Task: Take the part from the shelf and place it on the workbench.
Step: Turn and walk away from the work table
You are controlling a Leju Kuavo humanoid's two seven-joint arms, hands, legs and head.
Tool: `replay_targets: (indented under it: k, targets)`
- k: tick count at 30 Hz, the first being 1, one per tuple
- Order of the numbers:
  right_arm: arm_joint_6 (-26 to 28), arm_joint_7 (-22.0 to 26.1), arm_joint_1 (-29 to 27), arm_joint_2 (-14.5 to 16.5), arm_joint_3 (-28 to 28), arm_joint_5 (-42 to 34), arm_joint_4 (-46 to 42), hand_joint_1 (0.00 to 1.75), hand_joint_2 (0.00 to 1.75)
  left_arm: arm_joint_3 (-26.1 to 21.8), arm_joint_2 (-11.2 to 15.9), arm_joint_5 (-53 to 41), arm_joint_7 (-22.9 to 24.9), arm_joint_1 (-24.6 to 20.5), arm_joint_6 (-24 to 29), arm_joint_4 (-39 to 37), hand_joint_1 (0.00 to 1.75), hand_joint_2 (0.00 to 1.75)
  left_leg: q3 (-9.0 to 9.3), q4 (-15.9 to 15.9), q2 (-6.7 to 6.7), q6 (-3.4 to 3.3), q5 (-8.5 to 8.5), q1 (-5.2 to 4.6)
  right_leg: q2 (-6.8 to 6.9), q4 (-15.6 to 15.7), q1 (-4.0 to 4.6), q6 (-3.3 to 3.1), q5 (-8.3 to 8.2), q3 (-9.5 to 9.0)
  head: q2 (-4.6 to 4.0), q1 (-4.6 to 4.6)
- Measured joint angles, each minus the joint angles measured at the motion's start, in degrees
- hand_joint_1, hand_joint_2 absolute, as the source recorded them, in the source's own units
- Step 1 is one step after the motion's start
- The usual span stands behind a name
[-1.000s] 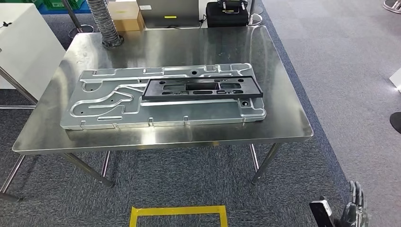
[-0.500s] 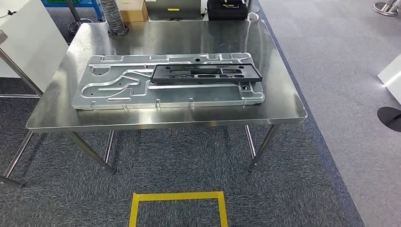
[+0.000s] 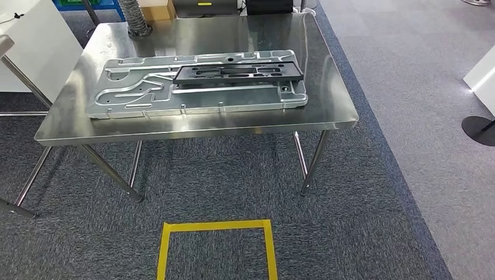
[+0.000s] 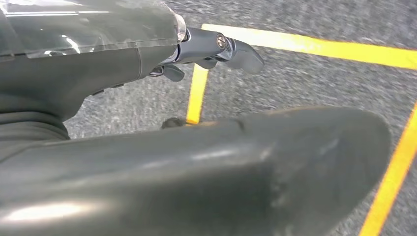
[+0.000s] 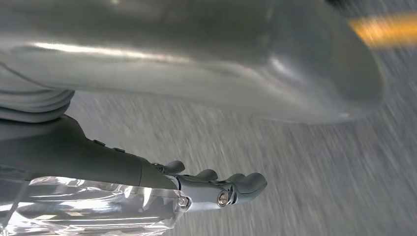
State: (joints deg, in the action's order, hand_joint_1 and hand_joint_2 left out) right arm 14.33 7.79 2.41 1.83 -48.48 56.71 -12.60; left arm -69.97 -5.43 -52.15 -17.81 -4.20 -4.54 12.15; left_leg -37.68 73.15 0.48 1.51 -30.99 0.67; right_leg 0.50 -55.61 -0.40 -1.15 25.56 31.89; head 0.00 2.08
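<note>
The black frame-shaped part lies flat on a large silver machined plate, toward the plate's right end, on the steel workbench. My left hand hangs over the grey carpet beside yellow floor tape, with its fingers stretched out and nothing in them. My right hand also hangs over blurred carpet, its fingers straight and nothing held. Both hands are well away from the workbench.
A yellow taped square marks the carpet in front of the workbench. A white cabinet stands at the left. A ribbed grey hose stands on the bench's back left, and boxes sit behind the bench. A dark round base lies at the right.
The whole picture has shifted: the camera has drawn back, so the workbench sits farther off and to the left. My right hand has dropped out of the head view's lower right corner.
</note>
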Motion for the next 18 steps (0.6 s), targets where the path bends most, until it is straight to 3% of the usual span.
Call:
replay_targets:
  k: [2,4,5,7,8,10,12,13,14,15,16,18]
  targets:
    - [-2.4,-1.2,0.1,0.8,0.0,0.1,0.3,0.00,0.00,0.0,0.1,0.0,-0.1,-0.1,0.0,0.0,0.00,0.00,6.15,-7.4,-0.12,-0.71,2.32,-0.17,-0.03,-0.1,0.20,0.23,-1.11,1.41,0.00,0.00]
    - [-4.2,-2.2,0.3,1.4,0.0,-0.3,0.6,0.00,0.00,0.0,0.2,0.0,-0.2,-0.2,0.0,0.0,0.00,0.00,11.77,-16.0,-0.27,-1.43,1.73,-0.47,0.00,-0.2,0.38,0.69,-2.22,2.29,0.00,0.00]
    - [-5.2,-2.8,0.4,1.7,-0.1,-0.6,0.7,0.00,0.00,0.1,0.2,0.0,-0.2,-0.2,0.0,0.0,0.00,0.00,12.98,-18.3,-0.33,-1.71,1.20,-0.65,0.03,-0.1,0.40,0.99,-2.78,2.60,0.00,0.00]
    - [-7.3,-4.1,0.6,1.9,-0.2,-1.0,0.9,0.00,0.00,0.1,0.1,-0.3,-0.3,-0.2,-0.1,0.0,0.00,0.00,12.71,-19.4,-0.18,-2.36,1.55,-0.64,-0.02,-0.1,0.35,1.64,-3.57,3.08,0.00,0.00]
    - [-8.1,-4.4,0.6,2.0,-0.3,-1.1,0.9,0.00,0.00,0.2,0.1,-0.6,-0.3,-0.2,-0.1,0.0,0.00,0.00,12.28,-19.5,-0.06,-2.82,2.05,-0.54,-0.11,-0.6,0.32,1.93,-2.86,3.46,0.00,0.00]
    - [-10.0,-3.8,0.7,2.2,-0.4,-1.6,1.0,0.00,0.00,0.4,0.0,-1.1,-0.3,-0.3,-0.1,0.0,0.00,0.00,11.25,-19.6,0.18,-3.75,3.13,-0.36,-0.30,-5.1,0.16,2.39,1.51,5.03,0.00,0.00]
    - [-12.0,-2.1,0.7,2.6,-0.7,-2.9,1.0,0.00,0.00,0.8,0.1,-1.4,-0.4,-0.4,-0.1,0.0,0.00,0.00,9.71,-19.1,0.24,-4.13,4.06,-0.55,-0.38,-13.1,0.00,2.67,6.82,7.24,0.00,0.00]
    - [-12.7,-1.4,0.7,2.7,-1.0,-3.5,1.0,0.00,0.00,0.9,0.2,-1.5,-0.6,-0.4,-0.2,0.0,0.00,0.00,8.84,-18.8,0.27,-4.10,4.48,-0.62,-0.38,-16.3,-0.03,2.77,8.01,7.78,0.00,0.00]
    - [-13.4,-0.8,0.8,2.9,-1.4,-4.1,1.0,0.00,0.00,1.1,0.3,-1.5,-0.7,-0.5,-0.3,0.0,0.00,0.00,7.94,-18.4,0.30,-4.06,4.84,-0.68,-0.37,-17.7,-0.04,2.79,7.85,7.41,0.00,0.00]
    - [-13.8,-0.4,0.8,3.0,-1.8,-4.4,1.0,0.00,0.00,1.3,0.4,-1.5,-0.9,-0.5,-0.5,0.0,0.00,0.00,7.07,-17.9,0.32,-3.99,5.14,-0.72,-0.37,-17.0,-0.03,2.71,6.66,6.00,0.00,0.00]
    - [-14.1,-0.2,0.9,3.2,-2.1,-4.6,1.0,0.00,0.00,1.4,0.5,-1.6,-1.1,-0.6,-0.7,0.0,0.00,0.00,6.26,-17.4,0.30,-3.90,5.42,-0.78,-0.38,-14.1,0.00,2.50,5.11,3.53,0.00,0.00]
    - [-14.3,-0.3,1.1,3.2,-2.5,-4.7,1.0,0.00,0.00,1.5,0.5,-1.7,-1.3,-0.7,-0.9,0.0,0.00,0.00,4.99,-16.6,0.27,-3.59,5.95,-0.95,-0.36,-5.5,0.27,1.81,3.90,-2.48,0.00,0.01]
